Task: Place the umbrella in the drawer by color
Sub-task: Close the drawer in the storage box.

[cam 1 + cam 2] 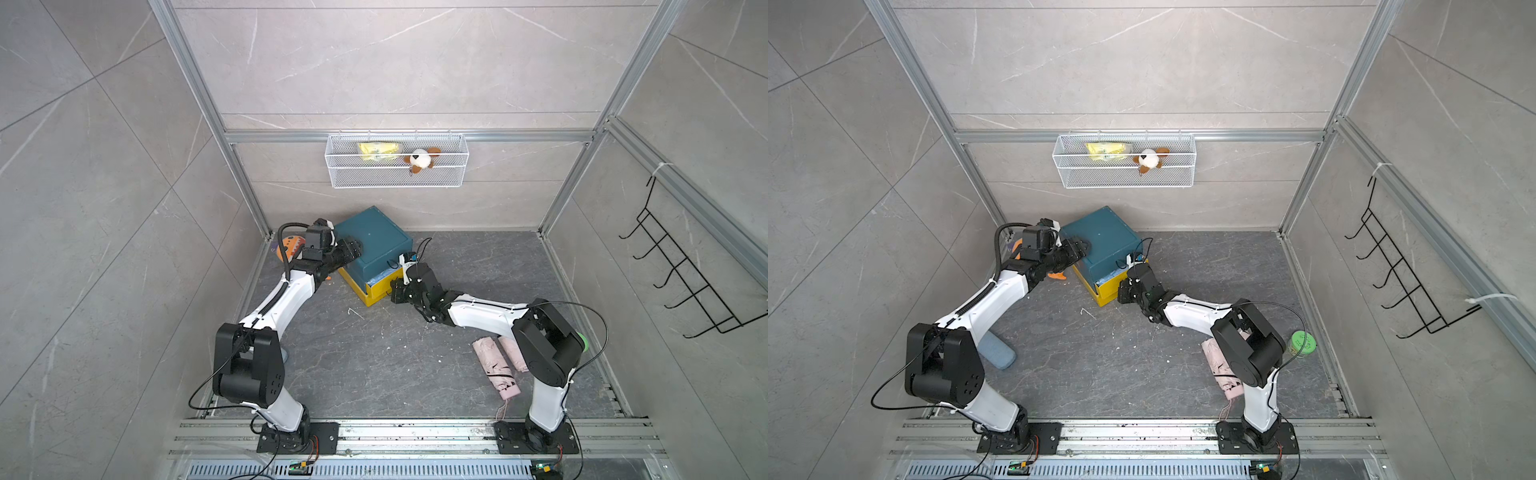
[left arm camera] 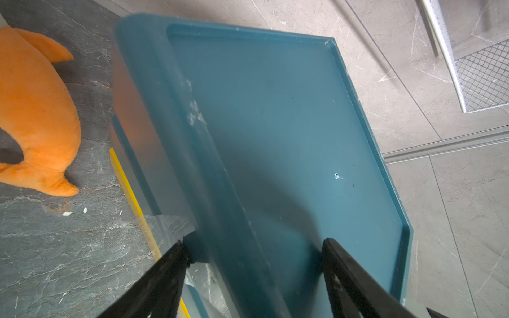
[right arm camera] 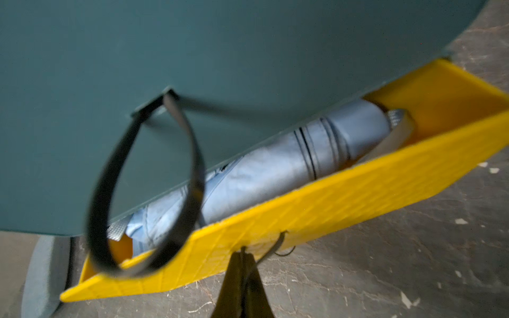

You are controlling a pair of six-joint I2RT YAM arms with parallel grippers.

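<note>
My left gripper [image 2: 254,243] stood wide over the teal box [image 2: 275,124]. Low in its wrist view, my right gripper [image 3: 242,261], pinched shut, met the yellow drawer [image 3: 303,209] holding a blue umbrella [image 3: 275,170].

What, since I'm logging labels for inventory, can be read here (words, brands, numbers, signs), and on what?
Nothing here can be read as text.
Yellow packet in the basket: dark print, too small to read.
Green lid: faint marks, too small to tell.
Blue umbrella in the yellow drawer: dark stripes, no words.
Cabinet: blank.
</note>
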